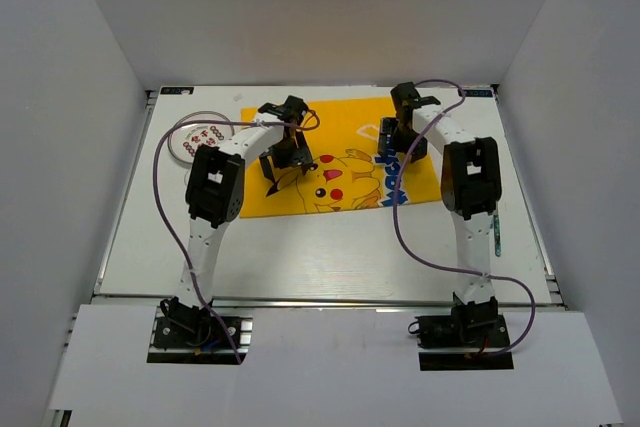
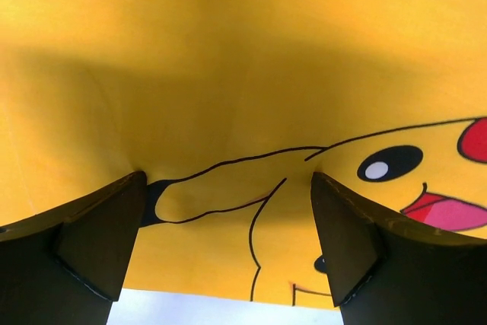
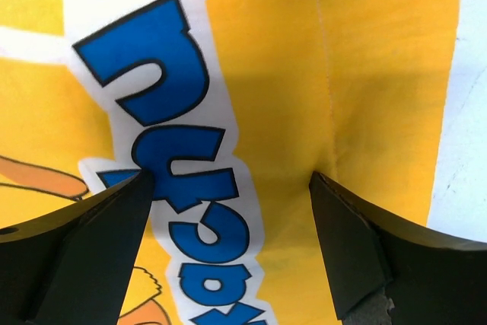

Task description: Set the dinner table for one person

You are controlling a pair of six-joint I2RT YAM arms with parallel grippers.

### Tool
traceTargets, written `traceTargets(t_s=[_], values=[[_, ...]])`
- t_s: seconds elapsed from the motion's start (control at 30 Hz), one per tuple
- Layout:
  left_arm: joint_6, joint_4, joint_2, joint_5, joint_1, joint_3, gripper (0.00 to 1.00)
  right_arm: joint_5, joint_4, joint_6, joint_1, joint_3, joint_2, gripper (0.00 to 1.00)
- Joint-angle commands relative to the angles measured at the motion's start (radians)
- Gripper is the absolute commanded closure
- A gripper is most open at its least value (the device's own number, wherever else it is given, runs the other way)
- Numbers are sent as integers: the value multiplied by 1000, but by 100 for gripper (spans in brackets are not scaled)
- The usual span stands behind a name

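The dinner table (image 1: pixel 300 247) is a wide white top with metal rails. A yellow Pikachu-print mat (image 1: pixel 345 162) lies flat at its back middle. My left gripper (image 1: pixel 285 165) stands open over the mat's left part. In the left wrist view the left gripper (image 2: pixel 228 180) has both fingertips down on the yellow mat (image 2: pixel 228 74), beside the Pikachu ear outline. My right gripper (image 1: pixel 398 152) is open over the mat's right part. In the right wrist view the right gripper (image 3: pixel 230 180) has its tips on the mat (image 3: pixel 365 58), next to the blue lettering (image 3: pixel 175 142). Neither holds anything.
A small white plate with a red pattern (image 1: pixel 200 139) sits left of the mat, behind the left arm. A thin teal-handled utensil (image 1: pixel 497 232) lies by the table's right edge, next to the right arm. White walls close in the back and sides.
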Motion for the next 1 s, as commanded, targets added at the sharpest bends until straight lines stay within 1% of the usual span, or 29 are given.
traceTargets(t_s=[0.0, 0.03, 0.13, 0.33, 0.47, 0.57, 0.67, 0.83, 0.97], values=[[37, 16, 75, -70, 20, 77, 2, -18, 34, 16, -12, -106, -27, 11], [46, 13, 85, -73, 20, 111, 2, -17, 33, 18, -12, -108, -23, 11], [43, 7, 103, -72, 30, 142, 2, -23, 31, 21, -13, -105, -12, 11], [35, 31, 76, -54, 40, 105, 2, -15, -11, -1, -16, 17, 49, 11], [34, 42, 69, -50, 40, 100, 2, -11, -38, -7, -21, 51, 69, 11], [32, 40, 66, -46, 40, 105, 2, -7, -18, -12, -24, 30, 54, 11], [31, 39, 56, -49, 40, 113, 2, -12, -38, -5, -24, 27, 39, 11], [38, 22, 34, -60, 40, 157, 2, -33, 8, 10, -24, -56, -66, 11], [37, 23, -33, -63, 40, 171, 2, -24, -5, 7, -24, -23, -138, 11]])
